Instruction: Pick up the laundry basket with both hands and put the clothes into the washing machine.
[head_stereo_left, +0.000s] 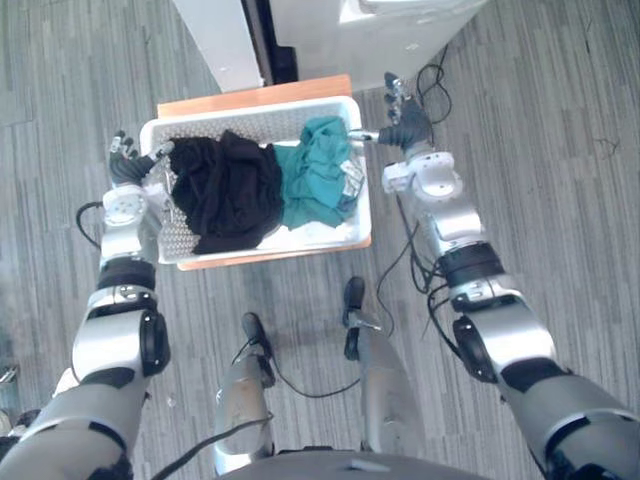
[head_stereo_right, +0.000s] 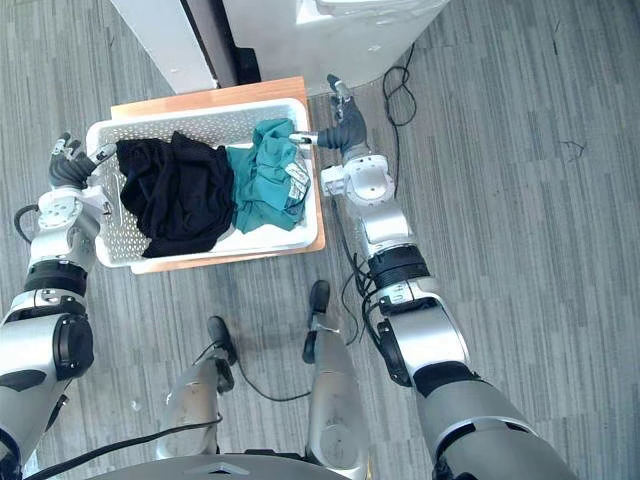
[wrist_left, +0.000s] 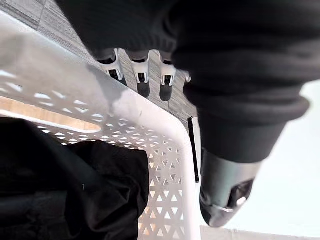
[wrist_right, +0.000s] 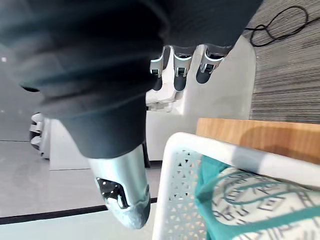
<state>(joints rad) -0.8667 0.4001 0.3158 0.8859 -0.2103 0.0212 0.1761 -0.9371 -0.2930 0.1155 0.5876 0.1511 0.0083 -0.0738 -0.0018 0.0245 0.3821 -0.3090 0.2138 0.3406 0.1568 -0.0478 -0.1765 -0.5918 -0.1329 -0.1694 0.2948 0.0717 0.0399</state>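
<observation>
And there was the laundry basket (head_stereo_left: 250, 118), white and perforated, sitting flat on a wooden board (head_stereo_left: 255, 93) that showed along the basket's far and near edges. Inside it, black clothes (head_stereo_left: 225, 190) were heaped across the basket's left and middle, and teal clothes (head_stereo_left: 315, 170) were bunched at its right end, the two piles touching. The washing machine (head_stereo_left: 390, 35) stood just beyond the basket's far right corner.

The left hand (head_stereo_left: 125, 165) was right up at the basket's left end. Its fingers (wrist_left: 140, 70) were straight and spread outside the rim, and its thumb (wrist_left: 225, 190) was stretched over the rim toward the black clothes. It had hold of nothing. The right hand (head_stereo_left: 405, 125) was posted at the basket's far right corner, its fingers (wrist_right: 181, 70) straight and pointing past the basket toward the machine. Its thumb (wrist_right: 122, 190) reached out at the rim, by the teal pile, and gripped nothing. Whether either thumb actually touched the plastic could not be told.
</observation>
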